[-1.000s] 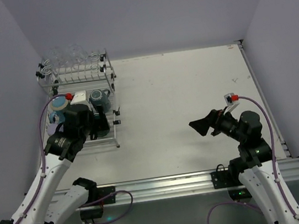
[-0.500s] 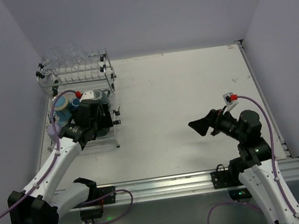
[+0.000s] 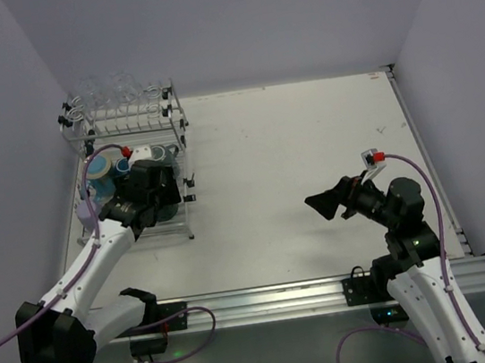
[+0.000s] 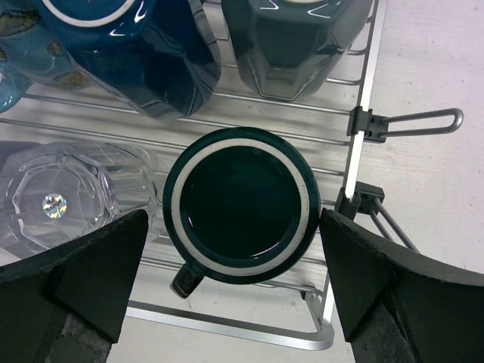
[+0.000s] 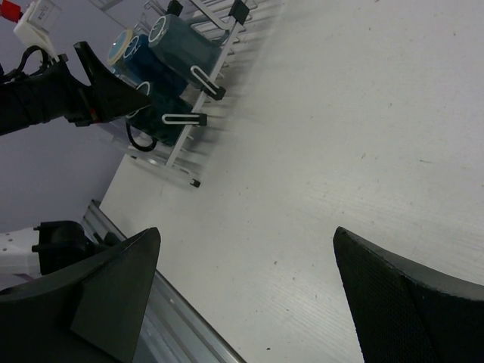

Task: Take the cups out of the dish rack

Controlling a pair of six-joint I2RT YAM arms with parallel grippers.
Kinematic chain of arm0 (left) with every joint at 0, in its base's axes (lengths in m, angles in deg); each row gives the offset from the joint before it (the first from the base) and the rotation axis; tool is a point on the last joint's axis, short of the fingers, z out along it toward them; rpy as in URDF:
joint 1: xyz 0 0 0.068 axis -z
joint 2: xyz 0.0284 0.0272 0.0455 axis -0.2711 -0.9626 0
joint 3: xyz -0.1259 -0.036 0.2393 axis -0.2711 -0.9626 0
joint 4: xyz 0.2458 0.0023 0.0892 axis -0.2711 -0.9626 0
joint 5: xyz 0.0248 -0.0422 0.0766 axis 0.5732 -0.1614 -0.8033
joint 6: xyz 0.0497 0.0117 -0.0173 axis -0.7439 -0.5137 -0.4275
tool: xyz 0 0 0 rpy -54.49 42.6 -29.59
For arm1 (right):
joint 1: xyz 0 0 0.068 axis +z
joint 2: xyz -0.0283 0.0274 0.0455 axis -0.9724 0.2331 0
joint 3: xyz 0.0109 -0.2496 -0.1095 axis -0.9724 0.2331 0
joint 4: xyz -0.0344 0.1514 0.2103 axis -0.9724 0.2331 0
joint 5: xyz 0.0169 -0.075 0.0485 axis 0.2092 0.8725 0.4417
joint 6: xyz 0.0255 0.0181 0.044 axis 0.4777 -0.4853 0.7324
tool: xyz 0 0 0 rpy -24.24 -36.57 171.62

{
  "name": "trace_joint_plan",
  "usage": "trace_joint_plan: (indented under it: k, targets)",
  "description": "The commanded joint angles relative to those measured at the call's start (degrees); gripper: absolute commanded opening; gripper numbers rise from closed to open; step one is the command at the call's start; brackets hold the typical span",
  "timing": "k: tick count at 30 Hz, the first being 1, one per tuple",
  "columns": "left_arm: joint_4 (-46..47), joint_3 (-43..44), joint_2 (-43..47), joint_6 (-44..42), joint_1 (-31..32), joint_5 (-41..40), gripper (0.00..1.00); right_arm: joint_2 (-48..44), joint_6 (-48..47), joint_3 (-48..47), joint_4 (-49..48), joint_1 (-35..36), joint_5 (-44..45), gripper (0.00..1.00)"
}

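Plainly upright green mug [image 4: 240, 203], mouth up

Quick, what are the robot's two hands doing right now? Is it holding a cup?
Left gripper: jaws open, holding nothing, over the dark green mug in the dish rack.
Right gripper: jaws open, holding nothing, above the table.

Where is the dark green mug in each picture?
Top external: dark green mug peeks out under the left gripper, dish rack's near right corner.
Left wrist: dead centre, seen from above.
Right wrist: upper left, in the rack.
Shared landmark: grey mug beside it.
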Motion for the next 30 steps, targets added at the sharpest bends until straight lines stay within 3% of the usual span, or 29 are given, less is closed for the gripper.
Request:
trace_joint_plan:
  k: [1,15,19,22,23,26,30]
  targets:
    - [3.65,-0.14,1.07,0.66,-0.51,-3.97,1.00,0.68,0.08,-0.31,-2.69,0.10,-2.27,0.99]
    - [7.69,-1.36,-5.35,3.83,-0.51,-0.10,1.00,0.59,0.87,0.74,-4.01,0.19,-3.85,0.99]
    - [8.57,-1.63,-6.41,4.26,-0.51,0.52,0.94,0.94,0.87,0.83,-4.01,0.19,-3.94,0.99]
    - [9.18,-2.77,-6.23,4.27,-0.51,0.17,0.79,0.59,1.14,1.27,-4.18,0.19,-3.42,0.99]
    - [9.27,-3.29,-5.88,4.44,-0.51,-0.01,0.65,0.51,1.22,1.36,-4.36,0.19,-3.33,0.99]
    - [9.36,-3.56,-3.70,4.71,-0.51,0.69,0.44,0.94,1.66,1.10,-4.36,0.10,-3.77,0.99]
    - [9.10,-1.90,1.32,4.27,-0.42,2.36,0.33,0.42,7.44,2.93,-9.87,0.27,-5.70,0.99]
